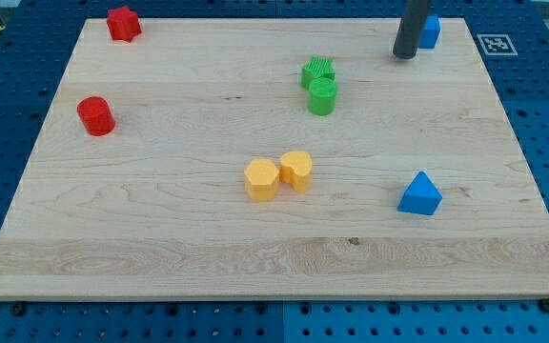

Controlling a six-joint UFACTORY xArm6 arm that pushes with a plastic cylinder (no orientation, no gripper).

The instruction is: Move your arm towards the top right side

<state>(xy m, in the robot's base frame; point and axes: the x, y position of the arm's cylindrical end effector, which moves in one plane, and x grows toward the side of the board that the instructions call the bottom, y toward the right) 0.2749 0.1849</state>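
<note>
1. Landmark taken: the wooden board (160, 229), lying on a blue perforated table (8, 105).
2. Red cylinder (94, 115) stood near the board's left edge, upper half.
3. Red star-shaped block (123, 23) sat at the board's top left corner, above and slightly right of the cylinder, well apart from it.
4. Orange hexagonal block (261, 179) lay near the board's centre, slightly below it; a second orange block (296, 170), rounded, exact shape unclear, touched or nearly touched its right side.
5. Green pair in the board's upper middle: a ridged green block (317, 70) at the back, a green cylinder (322, 96) touching it in front.
6. My tip (404, 55) rested close to the board's top edge, right of centre. The arm ended in a plain dark rod, no jaws to open or close.
7. Blue block (430, 30) sat just beside the rod's right, partly hidden; contact could not be judged.
8. Blue triangular block (419, 194) lay in the board's lower right area.
9. A printed marker tag (496, 44) sat off the board's top right corner.
</note>
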